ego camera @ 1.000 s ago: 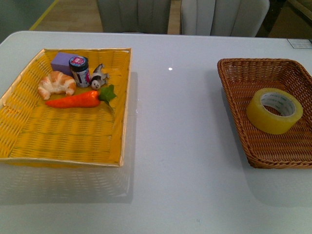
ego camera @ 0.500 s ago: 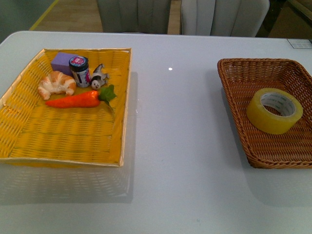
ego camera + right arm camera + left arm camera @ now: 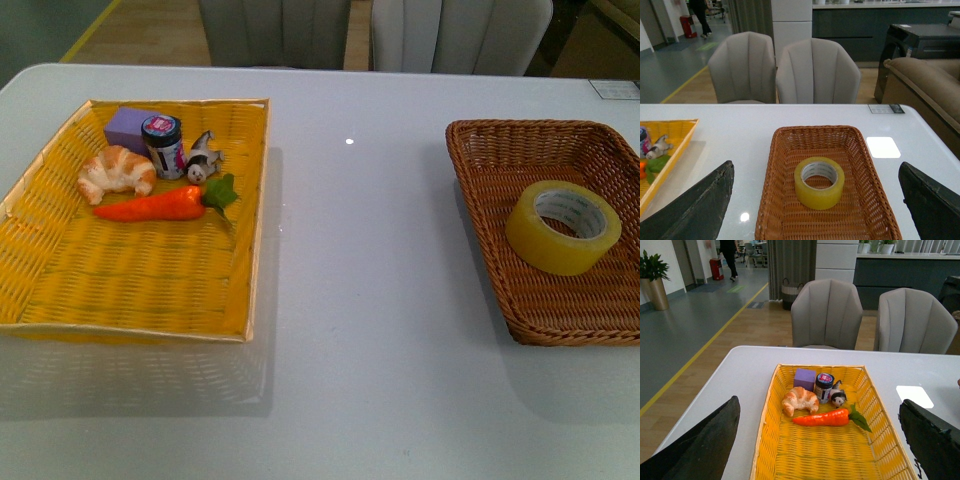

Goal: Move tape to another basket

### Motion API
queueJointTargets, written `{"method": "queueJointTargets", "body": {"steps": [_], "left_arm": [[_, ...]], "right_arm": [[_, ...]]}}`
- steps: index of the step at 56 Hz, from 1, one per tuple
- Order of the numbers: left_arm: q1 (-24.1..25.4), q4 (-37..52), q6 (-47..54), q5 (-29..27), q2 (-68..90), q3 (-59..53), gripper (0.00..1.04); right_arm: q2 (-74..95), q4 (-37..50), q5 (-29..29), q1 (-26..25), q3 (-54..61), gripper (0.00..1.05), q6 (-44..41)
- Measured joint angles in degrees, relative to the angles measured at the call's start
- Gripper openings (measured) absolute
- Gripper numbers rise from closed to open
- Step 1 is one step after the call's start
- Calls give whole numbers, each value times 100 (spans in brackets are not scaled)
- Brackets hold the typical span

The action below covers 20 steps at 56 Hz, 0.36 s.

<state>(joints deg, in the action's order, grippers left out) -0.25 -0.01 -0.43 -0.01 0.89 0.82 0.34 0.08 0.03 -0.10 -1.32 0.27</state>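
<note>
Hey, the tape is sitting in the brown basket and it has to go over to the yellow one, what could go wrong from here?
1. The tape lies loose on the brown basket's floor, so a gripper closing on it may tip or shift it.
2. The yellow basket's far end is crowded by the croissant, jar and carrot; dropping the tape there could knock them. The bare near half looks safer.

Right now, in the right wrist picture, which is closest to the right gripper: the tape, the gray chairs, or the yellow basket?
1. Tape, in the brown basket, straight ahead of the right gripper.
2. Yellow basket, off to the side.
3. Gray chairs, behind the table.
</note>
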Motion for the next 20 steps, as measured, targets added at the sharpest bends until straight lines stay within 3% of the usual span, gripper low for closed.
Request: {"method": "queueJointTargets", "body": {"steps": [20], "left_arm": [[0, -2, -2, 0, 0, 0, 96]], "right_arm": [[0, 0, 0, 0, 0, 96, 0]]}}
